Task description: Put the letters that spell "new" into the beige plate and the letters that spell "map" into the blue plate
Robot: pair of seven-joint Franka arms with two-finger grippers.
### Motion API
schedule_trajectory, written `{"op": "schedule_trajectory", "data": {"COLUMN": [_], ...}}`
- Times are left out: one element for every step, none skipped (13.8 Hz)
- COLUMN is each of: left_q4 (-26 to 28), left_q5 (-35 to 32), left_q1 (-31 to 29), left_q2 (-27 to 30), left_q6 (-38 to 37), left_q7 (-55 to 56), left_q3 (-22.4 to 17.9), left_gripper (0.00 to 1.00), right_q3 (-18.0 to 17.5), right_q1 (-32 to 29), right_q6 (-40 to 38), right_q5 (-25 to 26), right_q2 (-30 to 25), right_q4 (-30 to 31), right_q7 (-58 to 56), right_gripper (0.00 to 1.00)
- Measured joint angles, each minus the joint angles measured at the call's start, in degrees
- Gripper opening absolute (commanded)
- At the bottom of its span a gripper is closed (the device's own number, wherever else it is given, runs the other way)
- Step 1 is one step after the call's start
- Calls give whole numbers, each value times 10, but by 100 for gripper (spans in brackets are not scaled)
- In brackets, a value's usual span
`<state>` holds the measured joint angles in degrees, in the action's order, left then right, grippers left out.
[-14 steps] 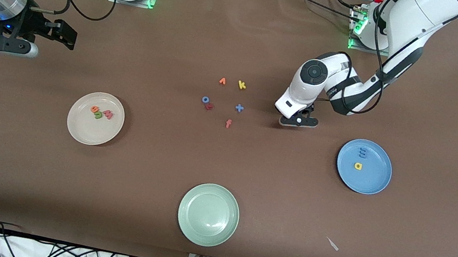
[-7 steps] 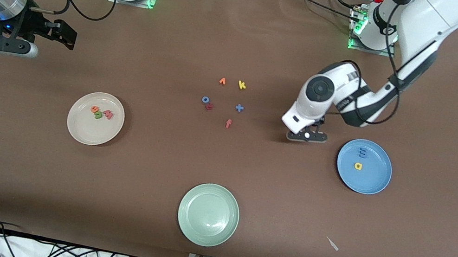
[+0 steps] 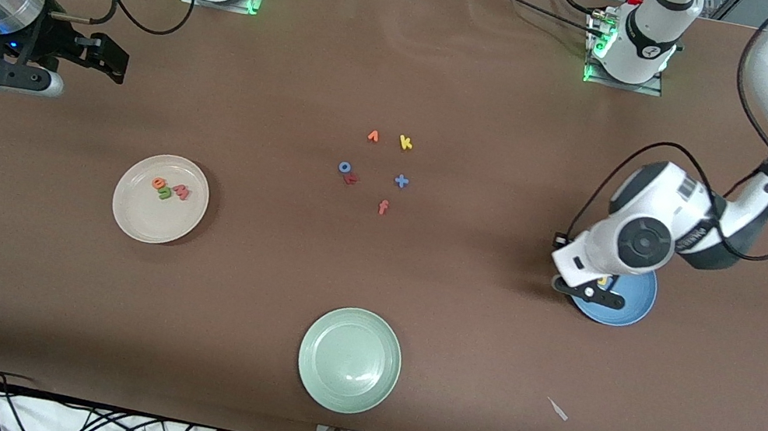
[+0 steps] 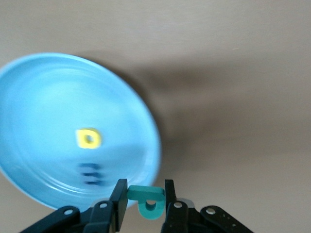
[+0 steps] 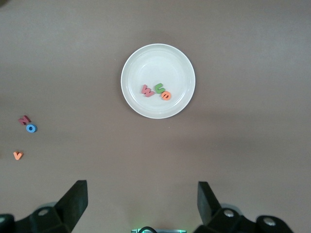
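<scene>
Hanging pinched between the nearly closed fingers of the left gripper [image 4: 142,204], the teal "p" [image 4: 147,200] sits over the rim of the glossy blue plate [image 3: 632,311], where the yellow "a" [image 4: 88,138] and the blurred dark blue "m" [image 4: 91,174] already lie, though in the front view the arm's wrist hides most of that plate. Resting together in the round beige plate [image 3: 138,220] toward the right arm's end are the orange "e" [image 3: 158,183], green "n" [image 3: 165,193] and pinkish-red "w" [image 3: 181,192]. The right gripper [image 5: 141,201] waits with its fingers spread wide and empty over bare brown table [image 3: 25,279], while the pale green plate [image 3: 322,386] lies nearest the front camera with open cloth all round it.
</scene>
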<state>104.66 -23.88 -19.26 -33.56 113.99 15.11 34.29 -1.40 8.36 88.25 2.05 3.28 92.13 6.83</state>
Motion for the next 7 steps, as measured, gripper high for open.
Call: {"op": "schedule_trajectory", "data": {"left_q4": [-2,-2,-3,-8,-17,-31,-50], "left_q5": [0,-1,-1,-1,-1,-1,-1], "left_q1": [-1,-1,-2,-4,-6,-8,-10], "left_q2": [-6,-15,-24,-31,-33,-32,-31], "left_q6": [-2,-2,-2,-2,-2,-5,-16], "left_q7": [-41,-81,-111,-129,-136,-138,-140], "left_q3": [-18,-38,-54,-62,-65,-65,-64], "left_gripper": [40,82,100,100,100,100,100], "right_q3": [0,0,0,0,0,0,0], "right_q1": [0,0,0,0,0,0,0], "right_q6": [0,0,0,0,0,0,-1], "right_q5": [0,0,0,0,0,0,0], "right_q2": [0,0,0,0,0,0,1], "right_q4": [0,0,0,0,0,0,0], "right_q7": [0,0,0,0,0,0,0], "right_gripper": [100,100,100,100,100,100,100]}}
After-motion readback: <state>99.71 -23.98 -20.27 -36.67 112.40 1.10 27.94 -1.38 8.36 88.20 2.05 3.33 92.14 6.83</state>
